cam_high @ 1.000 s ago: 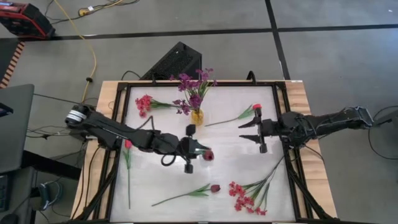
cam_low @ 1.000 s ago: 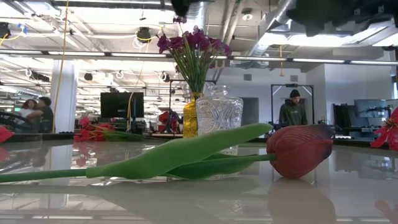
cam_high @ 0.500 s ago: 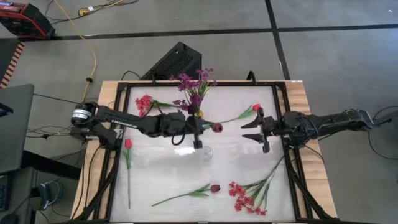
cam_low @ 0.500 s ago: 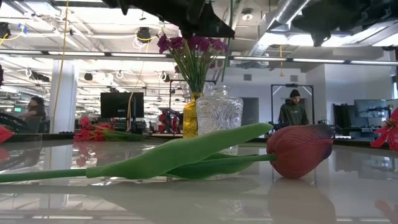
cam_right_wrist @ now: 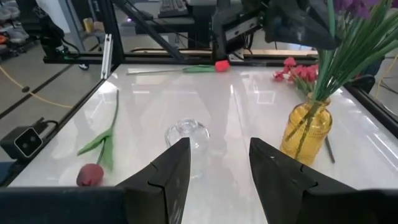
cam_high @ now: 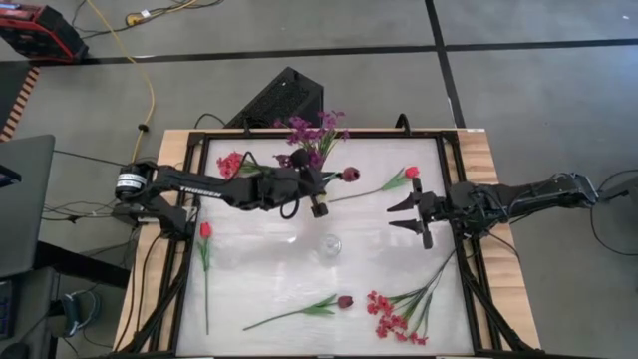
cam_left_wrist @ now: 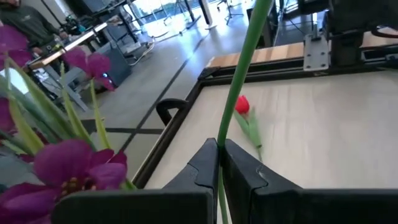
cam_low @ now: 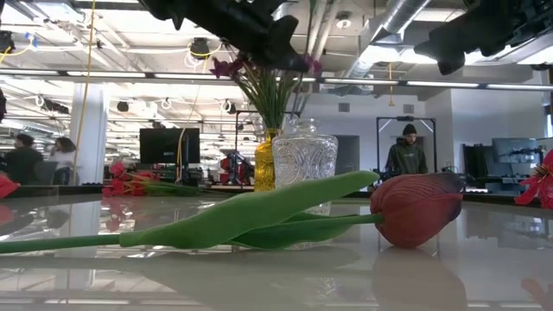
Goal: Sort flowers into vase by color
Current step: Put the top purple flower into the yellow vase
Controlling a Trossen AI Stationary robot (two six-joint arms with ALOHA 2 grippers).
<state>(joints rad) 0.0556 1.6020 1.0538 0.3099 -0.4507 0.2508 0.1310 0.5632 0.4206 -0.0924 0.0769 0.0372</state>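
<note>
I hold maroon tulip (cam_high: pixel 350 175) stem clenched in left gripper (cam_left_wrist: pixel 220 163), above yellow vase (cam_right_wrist: pixel 306 133) with purple sprigs (cam_high: pixel 311 134). Wrong colour there; better carry to clear vase (cam_high: pixel 329 245), lower stem straight. Right gripper (cam_right_wrist: pixel 216 163) released, waiting over surface (cam_high: pixel 379 249).

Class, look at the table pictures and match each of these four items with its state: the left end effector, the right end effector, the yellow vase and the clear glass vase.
Column one:
1. left end effector
2. right end effector
3. yellow vase
4. clear glass vase

Column two:
A. empty, standing mid-table
B. holds purple sprigs
C. shut on a green stem
D. open, holding nothing

Pairs: 1-C, 2-D, 3-B, 4-A
</note>
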